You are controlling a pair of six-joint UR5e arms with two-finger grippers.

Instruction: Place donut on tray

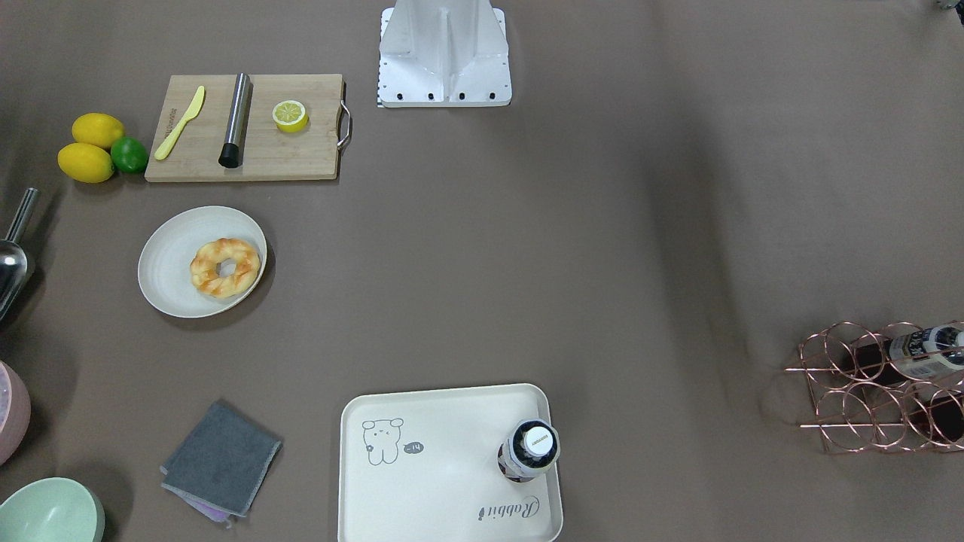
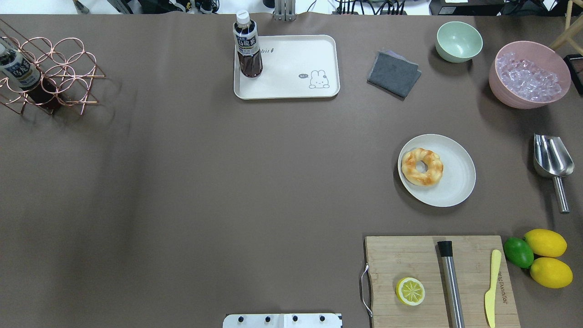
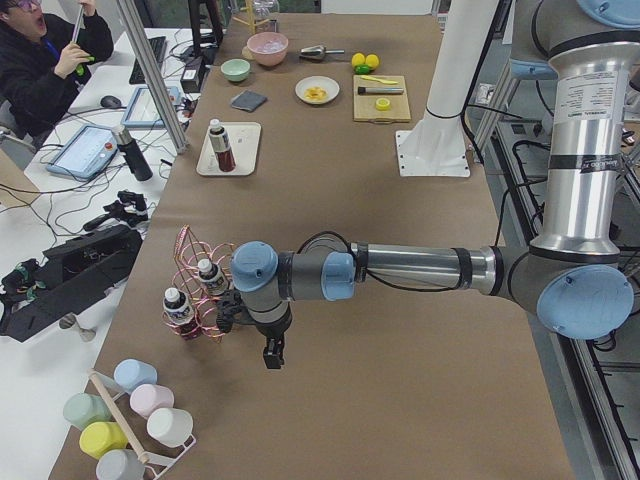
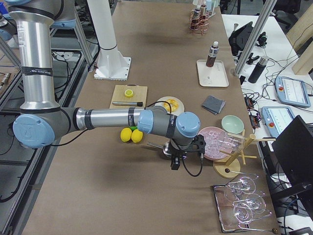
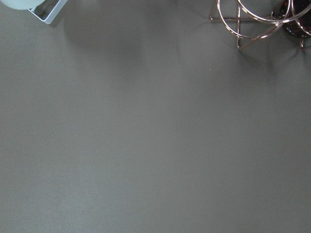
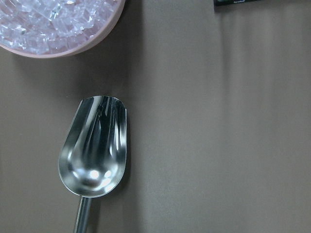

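Left gripper (image 3: 272,355), fingers: seen only from the table's left end, pointing down; whether they are spread or together cannot be told
Left gripper, place: above the table near its left end, just beside the copper wire rack (image 3: 200,290)
Right gripper (image 4: 174,164), fingers: seen only from the table's right end; how they stand cannot be told
Right gripper, place: above the right end of the table, over the steel scoop (image 6: 95,145), near the pink bowl of ice (image 6: 53,29)
Donut (image 2: 422,166): lies flat on the round off-white plate (image 2: 457,182), on the plate's left part, toward the table's right end
Tray (image 2: 291,68): at the middle of the operators' edge, well apart from the donut
Bottle (image 2: 247,45): stands upright at the middle of the tray's left end
Cutting board (image 2: 410,259): at the robot's edge near the right corner, carrying a lemon half (image 2: 410,291)
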